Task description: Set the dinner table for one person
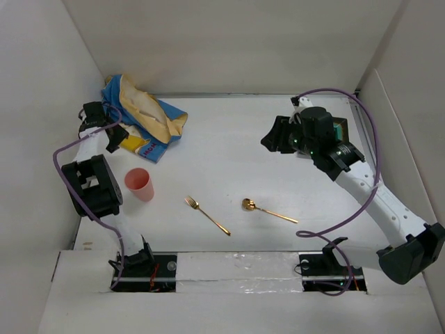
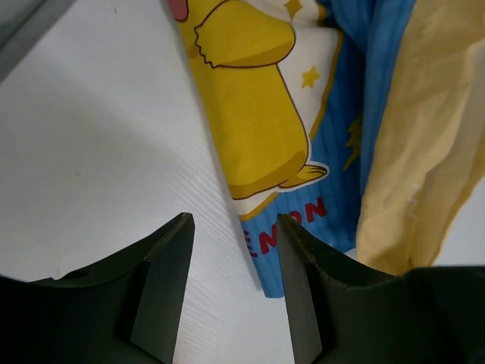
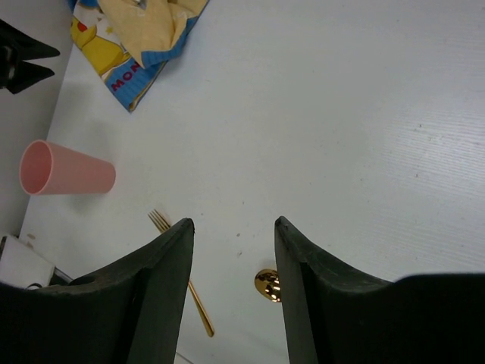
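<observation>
Left fingers (image 2: 163,288): stood apart and empty just over the placemat (image 2: 258,114) — its near corner lay in the gap between them, closer to the finger on the right of the wrist view.
Placemat: lay bunched, blue cartoon print partly covered by pale yellow folds; its printed edge ran away from the left fingers, slanting to the left.
Dinner table (image 1: 229,139): was the white surface under everything, walled by white panels, with the placemat in its far left corner.
Right fingers (image 3: 163,296): were parted with nothing between them, in the air well to the right of the placemat.
Cup (image 1: 139,184), fork (image 1: 206,214), spoon (image 1: 268,211): lay on the near side of the placemat, the cup closest to it.
Nearer arm: was plainly the left — by my judgement, a short drop and a pinch on that corner would begin the spreading.
</observation>
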Robot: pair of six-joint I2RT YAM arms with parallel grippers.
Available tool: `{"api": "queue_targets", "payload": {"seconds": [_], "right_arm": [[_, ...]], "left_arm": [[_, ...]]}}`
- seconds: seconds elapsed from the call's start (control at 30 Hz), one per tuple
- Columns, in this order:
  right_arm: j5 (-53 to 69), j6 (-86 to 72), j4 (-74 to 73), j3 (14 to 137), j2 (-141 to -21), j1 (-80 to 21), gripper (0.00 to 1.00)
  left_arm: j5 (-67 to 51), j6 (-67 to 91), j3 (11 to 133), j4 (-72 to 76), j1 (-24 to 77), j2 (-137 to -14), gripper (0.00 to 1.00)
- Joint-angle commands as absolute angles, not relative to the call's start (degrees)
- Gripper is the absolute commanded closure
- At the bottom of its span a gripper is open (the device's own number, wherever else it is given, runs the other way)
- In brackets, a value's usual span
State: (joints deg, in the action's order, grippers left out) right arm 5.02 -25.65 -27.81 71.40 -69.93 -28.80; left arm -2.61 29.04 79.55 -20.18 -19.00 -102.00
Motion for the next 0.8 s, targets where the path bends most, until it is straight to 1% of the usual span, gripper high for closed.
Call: {"api": "queue_targets", "payload": {"seconds": [0.0,0.37,0.5,0.6,0.63,0.7,0.73,0.77], "right_arm": [[5.6,-24.9,-25.0,72.4,-70.6,-28.1,0.47],[5.8,-24.9,-25.7,74.4,-72.2,-28.1,0.46],[5.9,-25.1,-25.6,75.3,-72.9,-28.1,0.46],[5.4,-25.2,-26.0,76.5,-73.5,-28.7,0.46],[4.8,-25.3,-26.0,76.6,-73.6,-29.2,0.46],[4.1,-25.4,-26.0,77.4,-73.6,-29.2,0.46],[3.5,-25.5,-26.2,78.2,-74.0,-29.2,0.46],[3.5,-25.5,-26.2,78.2,-74.0,-29.2,0.46]], "left_arm": [[-1.0,29.4,83.1,-21.8,-18.7,-106.5,0.55],[-1.0,29.7,86.9,-22.1,-16.3,-117.2,0.55],[-2.6,30.1,90.9,-22.3,-15.7,-121.6,0.59],[-3.8,29.4,93.9,-22.8,-14.6,-124.6,0.69],[-4.1,29.4,94.6,-23.4,-14.6,-125.8,0.81],[-5.5,29.3,96.0,-23.4,-14.0,-126.6,0.95],[-7.3,29.2,96.5,-23.0,-13.4,-126.8,1.0],[-8.1,29.2,96.5,-23.0,-13.4,-126.8,1.0]]}}
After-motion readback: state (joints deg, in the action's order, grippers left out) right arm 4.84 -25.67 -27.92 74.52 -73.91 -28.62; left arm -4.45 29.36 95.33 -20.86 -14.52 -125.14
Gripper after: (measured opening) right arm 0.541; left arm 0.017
